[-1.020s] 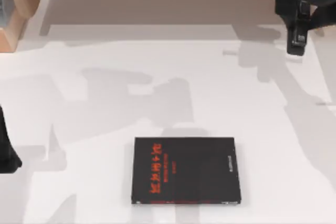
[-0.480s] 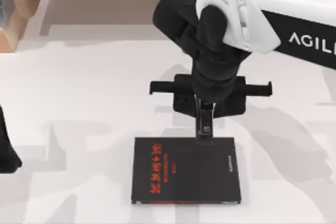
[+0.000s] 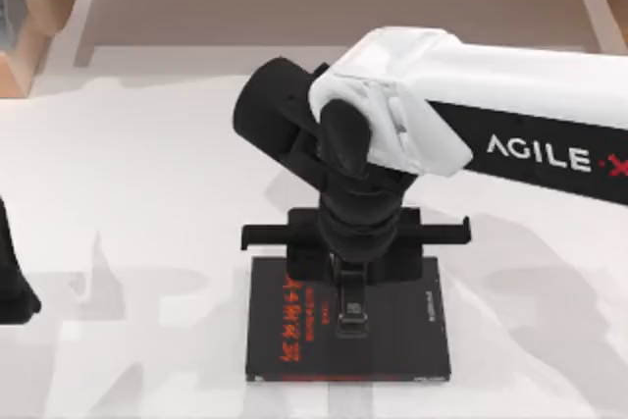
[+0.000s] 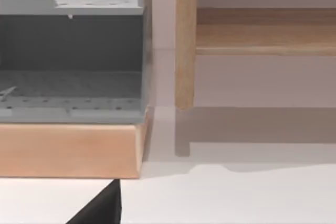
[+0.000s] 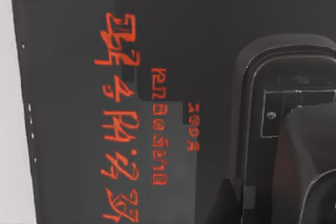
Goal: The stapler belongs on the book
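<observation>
Over the book (image 3: pixel 392 326), the right gripper (image 3: pixel 351 326), fingers gripping the stapler (image 3: pixel 352 313), has moved inward from its far edge, so release looks close.

Right arm (image 3: pixel 471 95): white moulded shell over the forearm link, with a black side panel carrying white "AGILE·X" lettering and a red mark. Wrist section is black, rounded and ribbed. A wide, thin black crossbar (image 3: pixel 355 233) spans the right claw. Left arm (image 3: pixel 12 282): black housing at the worktop's left edge.

Black book (image 3: pixel 392 340) with red characters; black stapler (image 3: pixel 352 313)
</observation>
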Motion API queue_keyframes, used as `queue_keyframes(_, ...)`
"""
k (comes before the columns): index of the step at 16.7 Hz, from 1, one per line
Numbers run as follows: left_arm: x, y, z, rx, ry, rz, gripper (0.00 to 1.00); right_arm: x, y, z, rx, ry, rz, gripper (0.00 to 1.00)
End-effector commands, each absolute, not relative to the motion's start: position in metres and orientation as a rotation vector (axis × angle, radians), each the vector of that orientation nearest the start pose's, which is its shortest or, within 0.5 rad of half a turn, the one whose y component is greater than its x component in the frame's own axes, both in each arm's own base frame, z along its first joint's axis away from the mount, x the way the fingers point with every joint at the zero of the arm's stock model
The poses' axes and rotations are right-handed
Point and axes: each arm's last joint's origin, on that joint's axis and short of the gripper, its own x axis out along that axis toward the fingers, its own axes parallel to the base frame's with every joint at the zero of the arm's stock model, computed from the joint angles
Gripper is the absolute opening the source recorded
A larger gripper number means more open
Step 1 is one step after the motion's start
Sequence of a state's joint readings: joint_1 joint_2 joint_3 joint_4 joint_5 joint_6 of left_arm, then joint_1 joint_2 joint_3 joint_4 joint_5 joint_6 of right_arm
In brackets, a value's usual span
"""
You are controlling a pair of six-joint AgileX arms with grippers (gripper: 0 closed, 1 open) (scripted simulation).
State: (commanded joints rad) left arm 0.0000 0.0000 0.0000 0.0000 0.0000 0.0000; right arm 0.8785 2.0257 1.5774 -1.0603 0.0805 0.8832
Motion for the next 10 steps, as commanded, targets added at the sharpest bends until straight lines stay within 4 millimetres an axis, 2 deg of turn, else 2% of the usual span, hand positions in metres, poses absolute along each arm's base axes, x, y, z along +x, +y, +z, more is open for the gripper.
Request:
queue_keyframes(4,0.106,-0.001,0.160,0.000,0.000,0.000,1.00,0.252,0.304,0.187,0.004,1.468,-0.002,0.00)
queue_keyframes(10,0.106,-0.001,0.160,0.000,0.000,0.000,1.00,0.253,0.305,0.158,-0.001,1.470,-0.001,0.00)
